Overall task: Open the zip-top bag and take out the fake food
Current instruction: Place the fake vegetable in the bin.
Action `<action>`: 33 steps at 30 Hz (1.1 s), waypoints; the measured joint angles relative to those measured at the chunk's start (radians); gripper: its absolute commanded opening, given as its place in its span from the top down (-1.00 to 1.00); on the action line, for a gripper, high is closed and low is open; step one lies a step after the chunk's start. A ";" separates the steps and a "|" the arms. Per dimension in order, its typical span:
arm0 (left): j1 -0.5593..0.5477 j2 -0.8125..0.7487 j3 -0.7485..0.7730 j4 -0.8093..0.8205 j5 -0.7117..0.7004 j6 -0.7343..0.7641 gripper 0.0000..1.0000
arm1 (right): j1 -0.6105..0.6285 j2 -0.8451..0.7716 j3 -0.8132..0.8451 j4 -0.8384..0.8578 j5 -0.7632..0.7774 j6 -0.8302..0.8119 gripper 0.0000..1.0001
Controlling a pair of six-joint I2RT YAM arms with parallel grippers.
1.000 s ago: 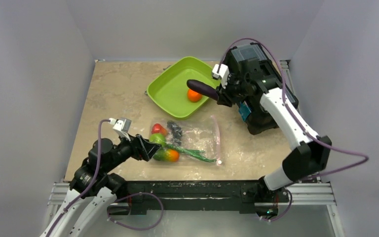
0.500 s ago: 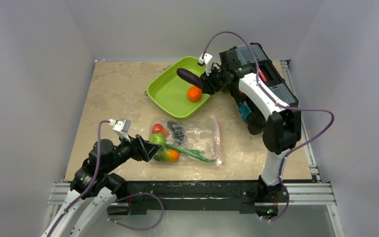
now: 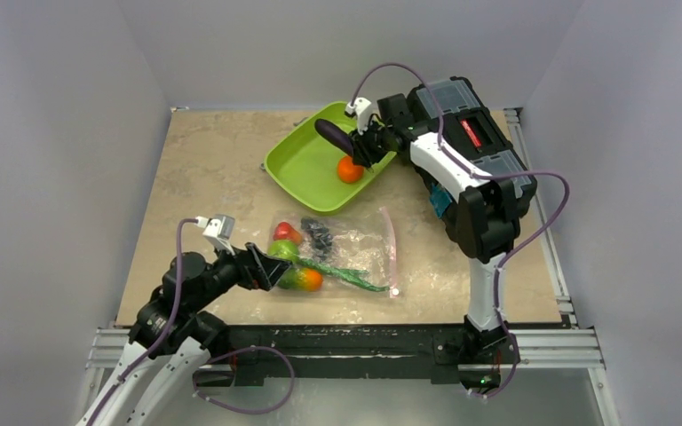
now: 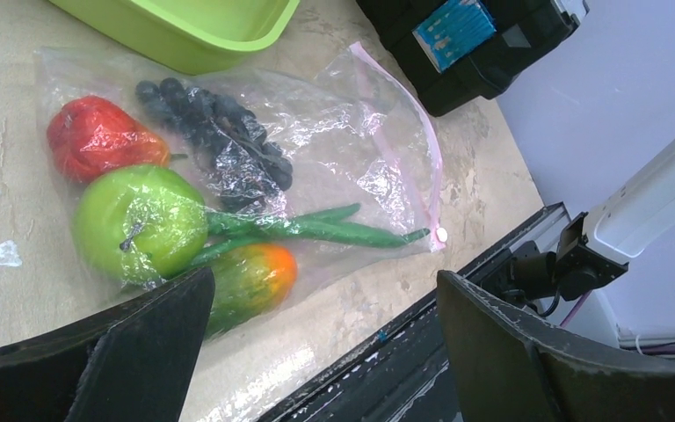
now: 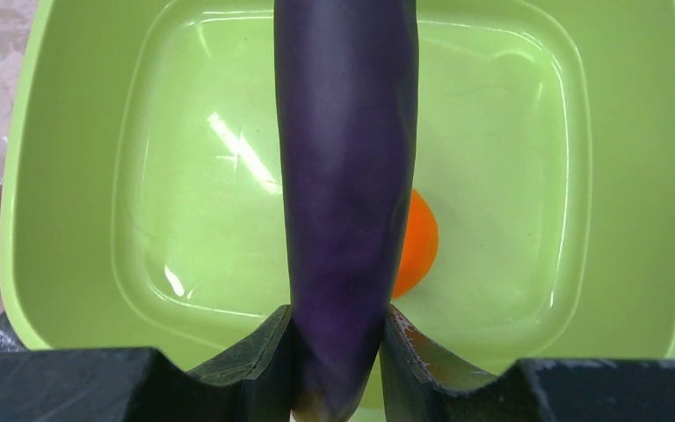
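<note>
Left gripper [image 3: 273, 269] jaws have widened, gaping empty at the zip-top bag's [image 3: 355, 244] left end, near the table's [image 3: 204, 169] front edge. Right gripper [image 3: 361, 148], advanced leftward, clamps the eggplant [image 3: 333, 135] over the green tray [image 3: 297, 164], above the orange [image 3: 349, 169].

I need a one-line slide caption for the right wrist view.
Right end effector holds a purple eggplant above the green tray, where an orange lies.

Surface: beige marbled table [image 3: 204, 169], a metal rail along its near edge.
Far middle: lime-green square tray [image 3: 306, 164], set cornerwise.
Near middle: clear zip-top bag [image 3: 360, 244], lying flat, pink zip strip at its right end.
Far right: black toolbox [image 3: 451, 96], just beside the tray.
</note>
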State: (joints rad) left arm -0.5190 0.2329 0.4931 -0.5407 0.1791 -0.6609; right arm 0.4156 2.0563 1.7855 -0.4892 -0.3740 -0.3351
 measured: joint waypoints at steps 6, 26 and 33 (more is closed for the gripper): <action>0.000 -0.014 -0.009 0.002 -0.004 -0.011 -0.94 | 0.056 0.041 0.019 0.058 0.063 0.046 0.67; 0.000 -0.009 -0.023 0.002 0.040 -0.037 -0.93 | 0.133 0.074 -0.022 0.094 0.096 0.084 -0.25; 0.000 0.022 -0.024 0.032 0.121 -0.056 -0.93 | 0.132 -0.218 -0.228 0.126 0.041 0.035 -0.36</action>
State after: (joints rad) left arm -0.5190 0.2546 0.4690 -0.5083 0.2996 -0.7166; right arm 0.5476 1.8381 1.5578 -0.3634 -0.3328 -0.3000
